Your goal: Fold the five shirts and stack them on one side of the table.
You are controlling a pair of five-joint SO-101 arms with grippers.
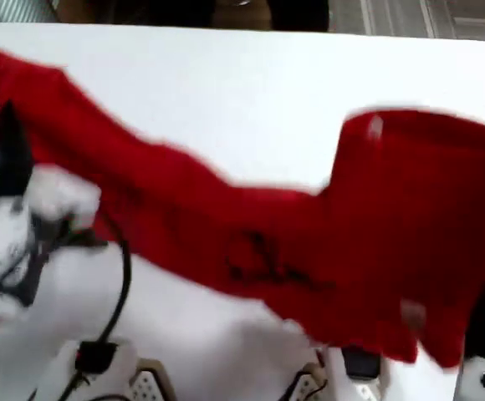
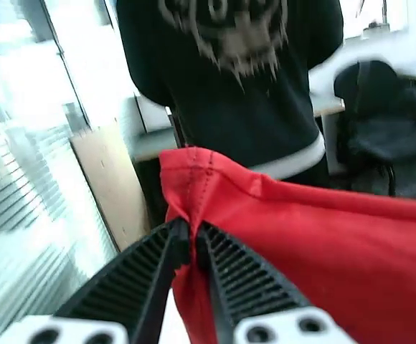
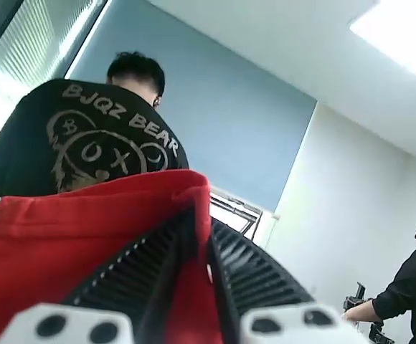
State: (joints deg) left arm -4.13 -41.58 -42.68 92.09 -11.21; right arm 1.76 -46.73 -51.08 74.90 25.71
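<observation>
In the left wrist view, the left gripper (image 2: 192,229) is pinched tight on a stitched corner of the red shirt (image 2: 323,244). The right gripper (image 3: 202,223) likewise clamps red fabric. Farther off, the shirt hangs stretched above the white table (image 1: 251,75).

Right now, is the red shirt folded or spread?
Spread. The red cloth shirt stretches in one long band over the white table, left pincer and right pincer each pinching it.
</observation>
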